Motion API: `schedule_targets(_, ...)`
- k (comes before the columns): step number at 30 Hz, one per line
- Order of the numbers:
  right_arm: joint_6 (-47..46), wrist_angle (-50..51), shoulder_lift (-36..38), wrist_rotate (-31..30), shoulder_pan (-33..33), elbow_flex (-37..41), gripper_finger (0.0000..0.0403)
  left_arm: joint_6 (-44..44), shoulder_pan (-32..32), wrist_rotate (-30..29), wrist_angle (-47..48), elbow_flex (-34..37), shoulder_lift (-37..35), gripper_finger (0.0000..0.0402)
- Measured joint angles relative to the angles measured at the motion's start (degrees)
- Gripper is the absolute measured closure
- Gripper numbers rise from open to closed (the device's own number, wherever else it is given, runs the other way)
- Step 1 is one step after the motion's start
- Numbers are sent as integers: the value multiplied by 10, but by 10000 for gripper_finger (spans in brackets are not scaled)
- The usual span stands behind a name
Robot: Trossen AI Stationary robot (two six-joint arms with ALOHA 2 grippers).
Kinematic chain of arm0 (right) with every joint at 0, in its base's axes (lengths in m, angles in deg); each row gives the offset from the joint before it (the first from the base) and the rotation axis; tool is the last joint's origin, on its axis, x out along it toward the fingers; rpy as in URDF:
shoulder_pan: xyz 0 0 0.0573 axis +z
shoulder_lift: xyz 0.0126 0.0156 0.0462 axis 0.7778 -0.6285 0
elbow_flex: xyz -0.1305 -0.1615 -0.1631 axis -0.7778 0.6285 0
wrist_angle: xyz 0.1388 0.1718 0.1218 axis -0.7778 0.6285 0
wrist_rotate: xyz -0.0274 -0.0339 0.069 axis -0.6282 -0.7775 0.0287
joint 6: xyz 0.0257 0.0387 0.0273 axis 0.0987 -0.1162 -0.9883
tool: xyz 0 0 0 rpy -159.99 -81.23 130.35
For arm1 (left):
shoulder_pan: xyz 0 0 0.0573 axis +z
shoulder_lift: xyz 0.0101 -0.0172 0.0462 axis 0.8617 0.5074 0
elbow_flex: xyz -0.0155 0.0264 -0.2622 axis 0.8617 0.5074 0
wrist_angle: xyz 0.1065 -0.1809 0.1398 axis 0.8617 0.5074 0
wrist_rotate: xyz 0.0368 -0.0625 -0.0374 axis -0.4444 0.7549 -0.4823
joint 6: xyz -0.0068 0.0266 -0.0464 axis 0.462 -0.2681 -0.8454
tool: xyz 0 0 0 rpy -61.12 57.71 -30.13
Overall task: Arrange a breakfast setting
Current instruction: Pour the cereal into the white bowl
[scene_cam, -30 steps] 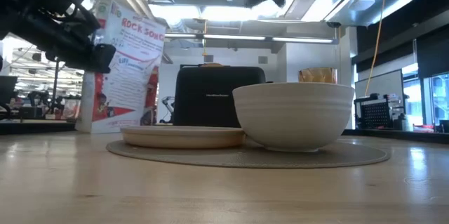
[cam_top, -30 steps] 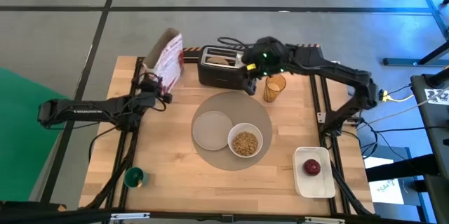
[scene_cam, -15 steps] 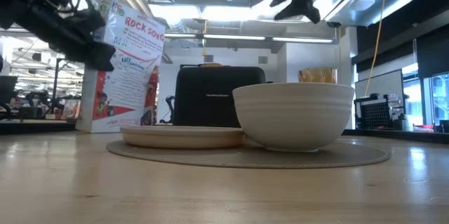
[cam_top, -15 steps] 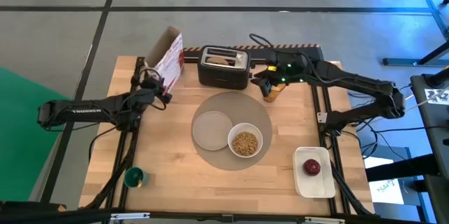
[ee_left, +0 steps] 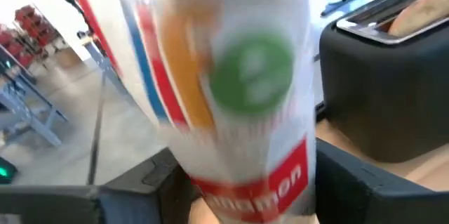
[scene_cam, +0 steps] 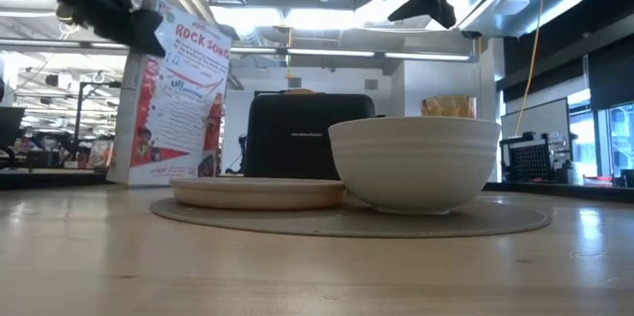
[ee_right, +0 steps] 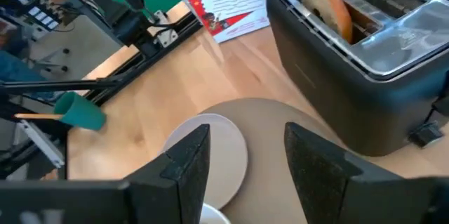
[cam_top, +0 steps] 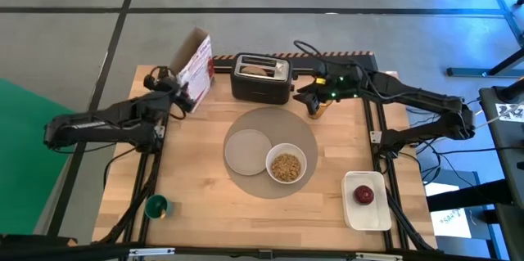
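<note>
Two things of the setting are partly hidden. The amber translucent cup (scene_cam: 448,106) shows only its top behind the white bowl (scene_cam: 414,162) in the low view. From above, the right gripper (cam_top: 313,101) hangs over it, just beside the black toaster (cam_top: 262,78). The ring-shaped bread (ee_right: 326,6) stands in a toaster slot, so only its upper curve shows. The low view cuts off both arms at its top edge.

The right gripper's jaws are released. Its fingers (ee_right: 186,168) stand apart with nothing between them, over the edge of the large round grey mat (cam_top: 303,130). The left gripper (cam_top: 178,97) is at the lower corner of the cereal box (cam_top: 195,66), at the table's back left. Its wrist view is blurred. The fingers (ee_left: 365,178) are spread with the box filling the space ahead of them. They look released, though I cannot tell whether they touch the box.

By count there is one mat, in the middle of the table, carrying one small grey plate (cam_top: 248,150) and one bowl of cereal just beside it. One red apple (cam_top: 363,195) lies on one white tray (cam_top: 372,216) at the front right. There are two cups, the amber one and a small green cup (cam_top: 156,206) at the front left, well apart from the rest. There is also one toaster and one box.
</note>
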Motion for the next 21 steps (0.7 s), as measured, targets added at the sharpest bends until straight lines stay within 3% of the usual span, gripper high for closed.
schedule_targets(10,-21,1,2,9,0,0,228,101,0,31,40,-91,0,143)
schedule_targets(14,-21,9,5,8,0,0,228,76,0,36,82,-96,-1,142)
schedule_targets(21,-21,37,5,3,0,0,228,2,0,119,162,-95,4,138)
